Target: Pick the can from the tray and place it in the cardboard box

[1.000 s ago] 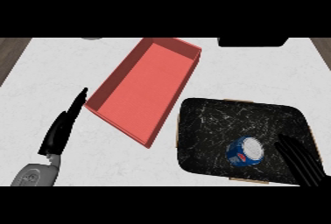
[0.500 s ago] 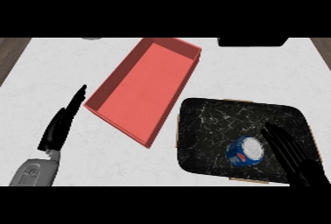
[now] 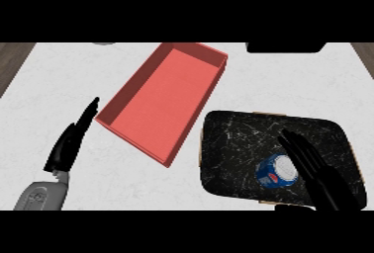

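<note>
A blue can (image 3: 275, 172) with a white top lies on the black tray (image 3: 241, 143) near its front edge. My right hand (image 3: 312, 168) is over the tray just right of the can, fingers straight and pointing up and left, open and holding nothing; whether it touches the can is unclear. The red open box (image 3: 164, 96) lies slanted on the white counter, left of the tray. My left hand (image 3: 70, 141) rests open at the lower left, fingers straight, apart from everything.
A dark object (image 3: 285, 47) sits at the counter's far edge, upper right. A small grey item (image 3: 104, 43) peeks in at the top left. A wooden strip (image 3: 11, 62) borders the counter on the left.
My right hand has come up from the lower right corner and moved left over the tray, next to the can. The left hand has barely shifted.
</note>
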Robot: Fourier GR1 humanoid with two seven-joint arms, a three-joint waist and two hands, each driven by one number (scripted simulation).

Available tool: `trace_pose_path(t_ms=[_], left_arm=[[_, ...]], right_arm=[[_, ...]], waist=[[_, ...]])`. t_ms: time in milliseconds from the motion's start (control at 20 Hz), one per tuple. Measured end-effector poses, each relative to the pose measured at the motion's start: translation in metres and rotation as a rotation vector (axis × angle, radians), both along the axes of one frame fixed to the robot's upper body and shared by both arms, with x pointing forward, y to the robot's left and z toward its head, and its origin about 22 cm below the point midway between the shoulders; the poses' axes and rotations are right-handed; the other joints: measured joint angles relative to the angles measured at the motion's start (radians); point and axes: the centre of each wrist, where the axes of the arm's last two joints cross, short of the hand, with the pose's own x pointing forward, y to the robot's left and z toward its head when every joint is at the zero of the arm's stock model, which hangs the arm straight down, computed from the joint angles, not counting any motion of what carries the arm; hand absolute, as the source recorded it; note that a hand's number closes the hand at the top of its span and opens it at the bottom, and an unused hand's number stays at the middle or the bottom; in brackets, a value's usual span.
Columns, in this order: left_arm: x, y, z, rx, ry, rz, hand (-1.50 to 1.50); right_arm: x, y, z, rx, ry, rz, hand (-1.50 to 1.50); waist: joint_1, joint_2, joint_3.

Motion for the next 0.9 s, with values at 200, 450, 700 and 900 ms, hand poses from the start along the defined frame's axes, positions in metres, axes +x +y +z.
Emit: trace_pose_path(t_ms=[200,450,700,900], left_arm=[[0.004,-0.003,0.001,0.006,0.003,0.001,0.0],[0.004,-0.007,0.001,0.004,0.001,-0.002,0.0],[-0.002,-0.004,0.0,0.006,0.001,-0.001,0.0],[-0.002,-0.001,0.005,0.007,-0.001,0.001,0.0]], right_arm=[[0.009,0.008,-0.009,0.003,0.003,0.007,-1.5],[0.015,0.002,-0.014,0.002,0.011,0.016,1.5],[0.018,0.012,-0.015,-0.058,-0.077,0.015,1.5],[0.022,0.017,-0.018,-0.086,-0.178,0.003,1.5]], waist=[[-0.001,-0.001,-0.002],[-0.001,-0.004,-0.005],[-0.002,-0.008,-0.011],[-0.003,-0.009,-0.012]])
